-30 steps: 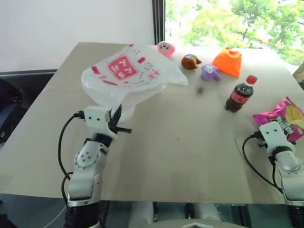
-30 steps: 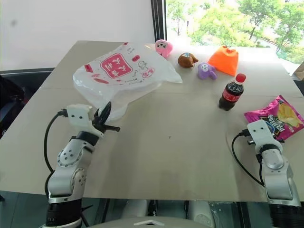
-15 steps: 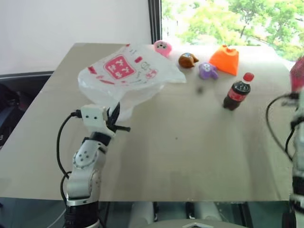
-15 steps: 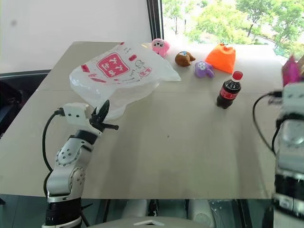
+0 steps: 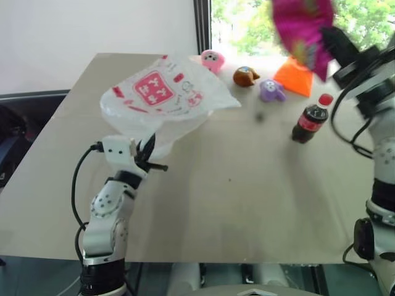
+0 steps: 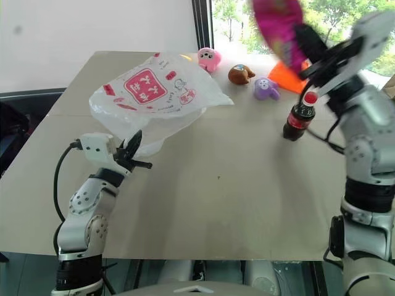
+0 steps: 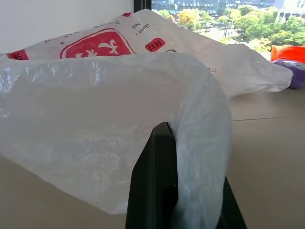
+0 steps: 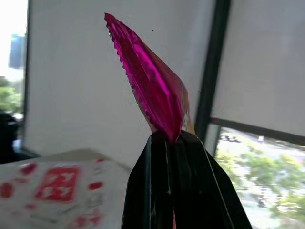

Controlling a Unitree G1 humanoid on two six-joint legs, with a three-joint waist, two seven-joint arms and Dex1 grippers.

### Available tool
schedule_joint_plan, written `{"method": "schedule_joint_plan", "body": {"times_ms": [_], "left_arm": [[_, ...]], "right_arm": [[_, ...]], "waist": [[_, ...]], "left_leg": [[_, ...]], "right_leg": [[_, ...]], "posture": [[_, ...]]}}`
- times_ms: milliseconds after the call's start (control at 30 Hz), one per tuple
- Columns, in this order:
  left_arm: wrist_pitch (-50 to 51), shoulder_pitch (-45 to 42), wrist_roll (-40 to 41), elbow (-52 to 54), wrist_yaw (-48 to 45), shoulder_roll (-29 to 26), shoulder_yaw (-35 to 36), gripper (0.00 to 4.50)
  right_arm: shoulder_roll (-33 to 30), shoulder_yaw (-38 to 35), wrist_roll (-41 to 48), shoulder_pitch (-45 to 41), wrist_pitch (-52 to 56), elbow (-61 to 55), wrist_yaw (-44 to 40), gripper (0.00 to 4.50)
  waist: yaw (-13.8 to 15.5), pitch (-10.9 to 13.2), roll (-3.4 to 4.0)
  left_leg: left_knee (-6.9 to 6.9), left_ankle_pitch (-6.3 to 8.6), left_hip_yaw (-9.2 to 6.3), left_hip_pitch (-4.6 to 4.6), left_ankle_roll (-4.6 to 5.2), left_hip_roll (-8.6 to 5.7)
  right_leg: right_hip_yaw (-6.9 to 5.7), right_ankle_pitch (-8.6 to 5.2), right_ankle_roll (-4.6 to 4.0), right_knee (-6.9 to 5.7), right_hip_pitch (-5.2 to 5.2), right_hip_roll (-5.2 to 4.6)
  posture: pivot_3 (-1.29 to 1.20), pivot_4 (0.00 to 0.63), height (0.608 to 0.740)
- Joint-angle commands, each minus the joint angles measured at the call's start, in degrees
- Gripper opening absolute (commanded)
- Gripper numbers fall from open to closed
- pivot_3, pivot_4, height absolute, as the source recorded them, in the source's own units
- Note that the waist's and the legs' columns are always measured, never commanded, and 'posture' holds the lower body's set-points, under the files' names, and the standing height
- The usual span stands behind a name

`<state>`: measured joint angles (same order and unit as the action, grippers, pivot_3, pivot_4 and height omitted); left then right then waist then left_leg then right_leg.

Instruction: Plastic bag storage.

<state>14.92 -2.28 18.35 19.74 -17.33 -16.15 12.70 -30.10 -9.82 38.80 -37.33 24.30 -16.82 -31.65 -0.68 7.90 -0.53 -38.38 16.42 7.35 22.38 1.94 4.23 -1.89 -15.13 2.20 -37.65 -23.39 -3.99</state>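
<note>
The plastic bag, translucent white with a red-pink logo, billows over the far left of the table. My left gripper is shut on the bag's near edge and holds it up off the table. In the left wrist view the bag's film drapes over the black fingers. My right gripper is raised high at the right, above the bottle. It is shut on a shiny magenta chip packet, which sticks up from its fingertips in the right wrist view.
A cola bottle stands at the right of the table. Behind it lie an orange pouch, a purple toy, a brown toy and a pink toy. A window runs behind the far edge.
My right gripper has lifted the chip packet off the table's right edge, swinging it up and to the left. The left gripper and the bag have stayed put.
</note>
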Motion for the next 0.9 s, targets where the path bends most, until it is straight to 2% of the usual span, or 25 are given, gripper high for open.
{"method": "schedule_joint_plan", "body": {"times_ms": [33,200,333,467,567,700,767,800,833,867,900], "left_arm": [[0.3,1.3,1.9,3.5,-1.3,-0.5,-0.2,0.00],[1.2,2.3,4.8,5.5,-2.1,0.3,-0.3,0.00],[1.9,2.2,7.0,6.4,-1.4,0.7,0.6,0.00],[2.2,1.5,8.0,6.1,-0.9,0.9,0.8,0.00],[1.6,1.6,7.8,5.1,-1.2,0.7,0.5,0.00],[1.6,1.8,7.7,4.9,-1.6,0.5,0.3,0.00],[1.5,2.3,7.6,4.7,-1.9,0.3,0.1,0.00],[1.4,2.4,7.5,4.6,-2.0,0.2,0.1,0.00],[1.3,2.5,7.5,4.5,-2.2,0.2,0.1,0.00],[1.3,2.6,7.5,4.3,-2.3,0.1,0.1,0.00],[1.2,2.6,7.4,4.2,-2.4,0.1,0.0,0.00]], "right_arm": [[-0.1,3.7,3.2,2.0,2.7,-6.0,-4.5,0.08],[-3.3,15.5,-12.5,7.9,-9.5,-3.5,-13.7,0.08],[-1.2,20.6,-25.0,8.7,-24.3,3.7,-13.8,0.08],[-2.4,24.9,-35.8,10.8,-40.0,10.8,-15.4,0.08],[-5.9,28.8,-37.2,18.1,-41.4,11.1,-21.0,0.08],[-6.4,27.5,-34.9,21.4,-38.2,10.2,-21.7,0.08],[-8.2,26.3,-32.1,22.9,-32.3,7.7,-23.7,0.70],[-10.1,25.9,-29.4,24.2,-27.7,5.5,-25.8,1.15],[-12.1,25.4,-26.7,25.5,-23.4,3.3,-27.8,1.32],[-14.0,24.5,-23.6,26.9,-18.9,1.0,-29.4,2.00],[-16.4,22.6,-18.9,28.0,-13.3,-1.4,-30.8,2.22]], "waist": [[0.1,0.0,0.00],[0.3,0.0,-0.12],[-0.2,0.0,-0.12],[0.1,0.1,-0.15],[0.4,0.0,-0.21],[0.4,0.1,-0.24],[-0.1,0.1,-0.24],[-0.1,0.1,-0.26],[0.1,0.2,-0.25],[0.2,0.2,-0.25],[0.6,0.2,-0.27]], "left_leg": [[-0.05,0.00,-0.04,0.15,0.01,0.00],[-0.21,0.01,-0.18,0.39,0.03,-0.06],[-0.26,0.00,-0.20,0.35,0.02,-0.05],[-0.28,-0.01,-0.17,0.30,0.00,-0.04],[-0.34,-0.01,0.00,0.33,0.00,-0.05],[-0.37,-0.01,0.00,0.33,-0.01,-0.04],[-0.53,-0.01,-0.03,0.30,-0.01,-0.03],[-0.60,-0.01,-0.05,0.28,-0.01,-0.02],[-0.66,-0.01,-0.10,0.26,-0.01,-0.01],[-0.70,-0.01,-0.17,0.28,0.00,0.00],[-0.70,-0.01,-0.23,0.27,0.00,-0.01]], "right_leg": [[-0.04,0.00,0.00,-0.01,-0.09,-0.03],[-0.23,0.00,0.01,0.03,-0.17,-0.05],[-0.21,0.00,0.01,-0.09,-0.18,0.00],[-0.20,0.00,0.01,-0.13,-0.17,0.04],[-0.22,0.00,0.01,-0.09,-0.13,0.00],[-0.36,0.00,0.01,-0.02,-0.03,-0.02],[-0.32,0.00,0.01,-0.17,-0.04,0.00],[-0.32,0.00,0.00,-0.23,-0.02,0.01],[-0.34,0.00,0.00,-0.25,0.02,0.05],[-0.35,-0.01,-0.01,-0.27,0.02,0.05],[-0.37,-0.01,-0.01,-0.27,0.06,0.05]], "posture": [[0.00,0.150,0.740],[0.00,0.150,0.740],[0.00,0.150,0.740],[0.00,0.150,0.740],[0.00,0.150,0.740],[0.00,0.150,0.740],[0.00,0.150,0.740],[0.00,0.150,0.740],[0.00,0.150,0.740],[0.00,0.150,0.740],[0.00,0.150,0.740]]}}
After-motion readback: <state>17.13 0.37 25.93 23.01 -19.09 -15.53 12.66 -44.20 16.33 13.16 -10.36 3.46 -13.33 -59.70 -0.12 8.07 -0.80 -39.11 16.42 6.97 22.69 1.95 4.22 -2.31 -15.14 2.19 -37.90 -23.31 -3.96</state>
